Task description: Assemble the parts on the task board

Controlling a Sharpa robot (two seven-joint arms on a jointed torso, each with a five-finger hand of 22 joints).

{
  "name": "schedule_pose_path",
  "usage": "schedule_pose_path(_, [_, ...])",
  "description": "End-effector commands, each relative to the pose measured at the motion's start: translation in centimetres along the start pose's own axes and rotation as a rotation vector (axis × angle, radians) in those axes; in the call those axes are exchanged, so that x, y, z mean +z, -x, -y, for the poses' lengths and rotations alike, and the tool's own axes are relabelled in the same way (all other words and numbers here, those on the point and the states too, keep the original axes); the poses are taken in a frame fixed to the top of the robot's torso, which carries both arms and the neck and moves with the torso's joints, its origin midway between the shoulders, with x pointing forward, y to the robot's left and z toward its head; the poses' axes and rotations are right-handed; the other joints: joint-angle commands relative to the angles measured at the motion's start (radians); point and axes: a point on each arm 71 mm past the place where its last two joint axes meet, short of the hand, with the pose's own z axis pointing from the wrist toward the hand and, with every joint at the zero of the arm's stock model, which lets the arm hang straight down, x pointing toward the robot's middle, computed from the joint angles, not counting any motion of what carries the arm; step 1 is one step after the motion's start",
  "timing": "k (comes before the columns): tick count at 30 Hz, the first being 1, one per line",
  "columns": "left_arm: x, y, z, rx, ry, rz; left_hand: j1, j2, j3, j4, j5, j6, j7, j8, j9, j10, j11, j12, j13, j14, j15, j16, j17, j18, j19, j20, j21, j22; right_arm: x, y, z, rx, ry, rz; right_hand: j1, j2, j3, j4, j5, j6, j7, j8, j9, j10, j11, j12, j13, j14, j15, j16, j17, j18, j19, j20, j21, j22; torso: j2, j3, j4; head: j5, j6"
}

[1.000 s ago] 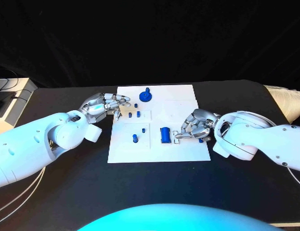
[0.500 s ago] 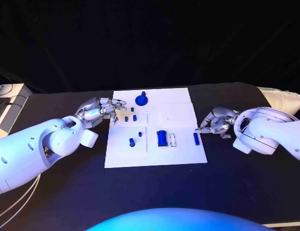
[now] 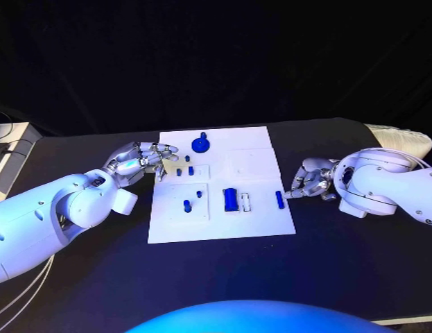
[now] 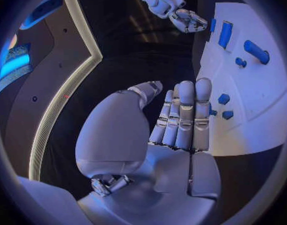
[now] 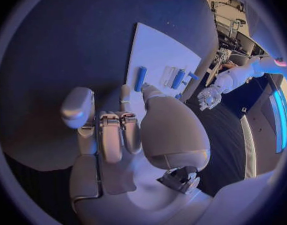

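Note:
The white task board lies mid-table. On it are a round blue knob, several small blue pegs, a blue block beside a flat white frame, and a blue bar near the right edge. My left hand hovers at the board's left edge, fingers straight and together, thumb apart, holding nothing. My right hand is over the black table just right of the board, fingers loosely bent, nothing in them. The right wrist view shows the blue bar lying free ahead of the fingers.
A pale cushion-like object sits at the table's far right corner. A light side table with cables stands beyond the left edge. Black tabletop surrounds the board on all sides but the far one.
My right hand has drawn back to the right, off the board. The left hand has stayed at the board's left edge.

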Motion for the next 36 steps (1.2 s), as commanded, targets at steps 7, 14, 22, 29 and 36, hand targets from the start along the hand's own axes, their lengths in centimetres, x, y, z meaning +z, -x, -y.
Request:
schedule_pose_path(7, [0.0,-0.2,0.1,-0.01,-0.012,-0.01,0.001,0.005,-0.002,0.004,0.0,-0.003,-0.003,0.004,-0.001,0.007,-0.001,0.004,0.001,0.0,-0.002,0.004,0.002,-0.01,-0.005,-0.002,-0.001,0.001,0.6,-0.6,-1.1,-0.093,-0.002,-0.027,-0.016,0.001,0.004,0.003,0.006,0.003,0.0,0.005,0.002,0.084,-0.006,-0.005,0.239,0.102,-0.005,0.004,0.263,-0.011,0.001,-0.001,-0.005,0.0,0.002,0.0006,0.0014,-0.001,0.0])
schedule_pose_path(14, [0.0,-0.2,0.1,-0.01,-0.009,-0.009,0.001,0.005,-0.002,0.004,0.0,-0.003,-0.003,0.004,-0.001,0.007,-0.001,0.004,0.001,0.0,-0.002,0.004,0.002,-0.01,-0.005,-0.002,-0.001,0.001,0.8,-0.9,-1.8,-0.098,0.011,-0.027,-0.027,-0.003,0.003,0.003,-0.002,0.007,-0.001,0.01,0.006,0.084,-0.007,-0.006,0.238,0.102,-0.005,0.004,0.262,-0.011,0.001,-0.001,-0.005,0.0,0.002,0.0009,0.0,0.0,-0.001])
schedule_pose_path(22, [0.0,-0.2,0.1,-0.011,-0.008,-0.013,0.0,0.005,-0.002,0.005,0.0,-0.003,-0.003,0.004,-0.001,0.006,-0.001,0.004,0.001,0.001,-0.002,0.004,0.002,-0.01,-0.004,-0.002,0.0,0.002,1.5,-1.7,-2.5,-0.131,0.021,-0.024,-0.018,-0.014,0.008,-0.002,-0.021,0.009,-0.005,0.018,0.015,0.084,-0.011,-0.006,0.238,0.102,-0.008,0.004,0.263,-0.011,0.001,-0.003,-0.008,0.001,0.001,0.0009,0.0008,0.001,0.001])
schedule_pose_path(29, [0.0,-0.1,0.1,-0.01,-0.006,-0.011,0.0,0.005,-0.002,0.005,0.0,-0.003,-0.003,0.004,-0.001,0.006,-0.001,0.004,0.001,0.001,-0.002,0.004,0.002,-0.01,-0.004,-0.002,0.0,0.002,2.1,-2.5,-2.5,-0.173,0.018,-0.019,-0.01,-0.017,0.012,-0.003,-0.026,0.009,-0.006,0.021,0.018,0.083,-0.012,-0.007,0.237,0.102,-0.009,0.004,0.261,-0.011,0.001,-0.004,-0.01,0.0,0.002,0.0023,0.0015,0.003,-0.001])
schedule_pose_path(36, [-0.1,-0.1,0.1,-0.009,-0.005,-0.011,0.0,0.005,-0.002,0.006,0.001,-0.003,-0.002,0.004,-0.002,0.005,-0.001,0.005,0.002,0.001,-0.003,0.004,0.002,-0.01,-0.004,-0.002,0.0,0.002,2.4,-2.7,-2.5,-0.228,0.013,-0.007,0.019,-0.027,0.027,-0.007,-0.03,0.003,-0.008,0.025,0.026,0.082,-0.013,-0.008,0.237,0.102,-0.01,0.003,0.261,-0.011,0.001,-0.006,-0.011,0.001,0.002,0.0018,0.0013,0.004,-0.004])
